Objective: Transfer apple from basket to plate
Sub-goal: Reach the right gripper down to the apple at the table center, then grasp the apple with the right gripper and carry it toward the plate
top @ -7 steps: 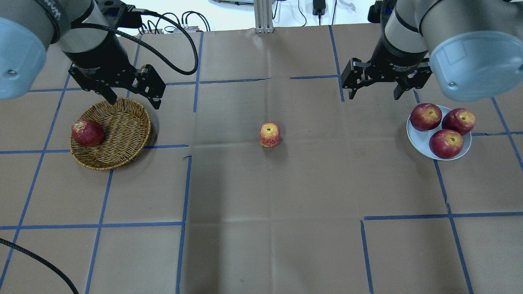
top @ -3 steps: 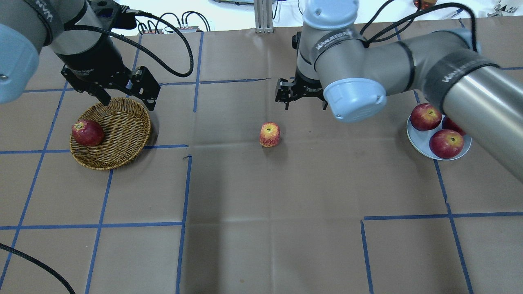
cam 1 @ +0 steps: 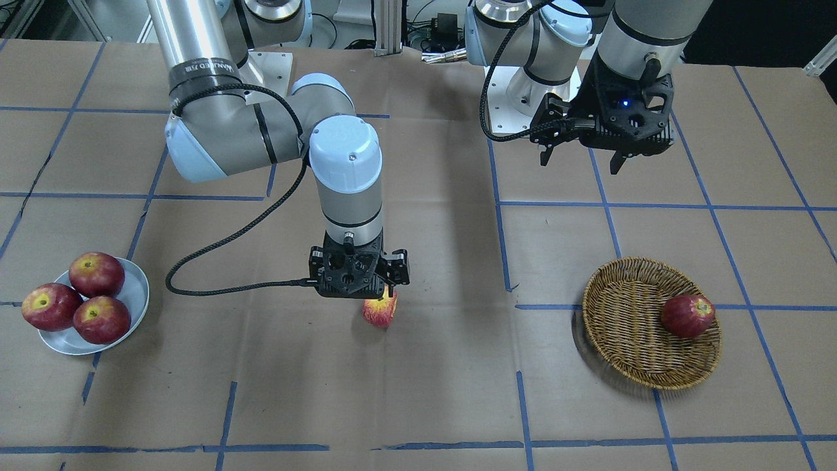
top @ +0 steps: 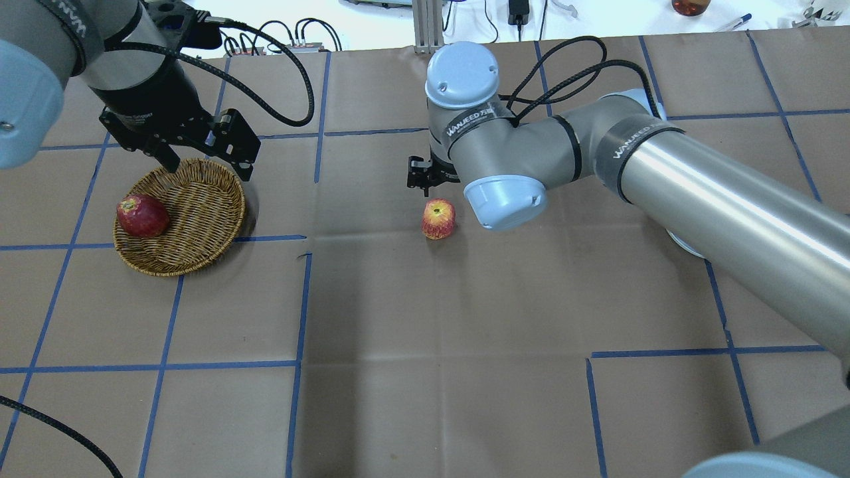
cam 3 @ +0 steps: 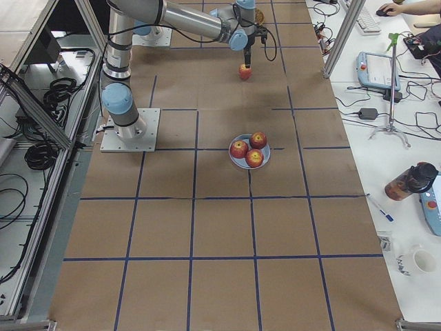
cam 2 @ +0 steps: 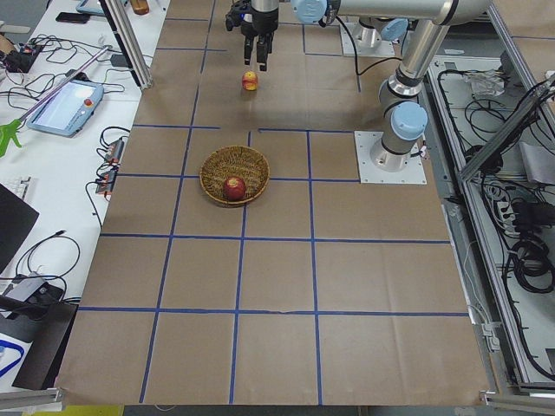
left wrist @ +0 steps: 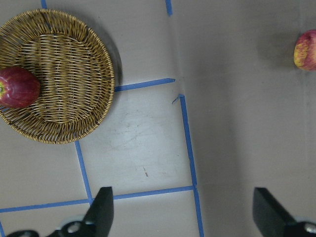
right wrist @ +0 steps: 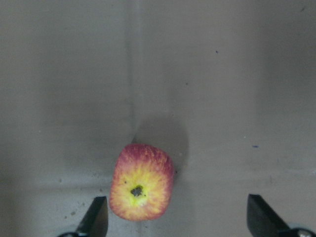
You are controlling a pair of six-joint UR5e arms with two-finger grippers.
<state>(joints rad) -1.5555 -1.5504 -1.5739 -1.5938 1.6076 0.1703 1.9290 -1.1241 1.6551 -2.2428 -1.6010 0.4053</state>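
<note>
The apple [top: 438,219], red with a pale yellow blush around its stem, stands on the brown paper at the table's middle, outside the basket [top: 199,199]. My right gripper [right wrist: 178,222] hovers just above it, open and empty. In the right wrist view the apple [right wrist: 141,188] lies close to one finger [right wrist: 96,217], off centre between the jaws. My left gripper [top: 209,166] is open and empty high above the table, beside the basket toward the middle. The plate [cam 1: 134,288] holds three red apples; in the overhead view my right arm hides most of it.
A dark red apple [top: 141,216] lies in the basket against its outer wall. Blue tape lines grid the paper. My right arm stretches across the table from the plate side to the middle.
My right arm has swung from the plate side to the table's middle and now hangs over the apple. My left gripper has shifted slightly. The apple has not moved.
</note>
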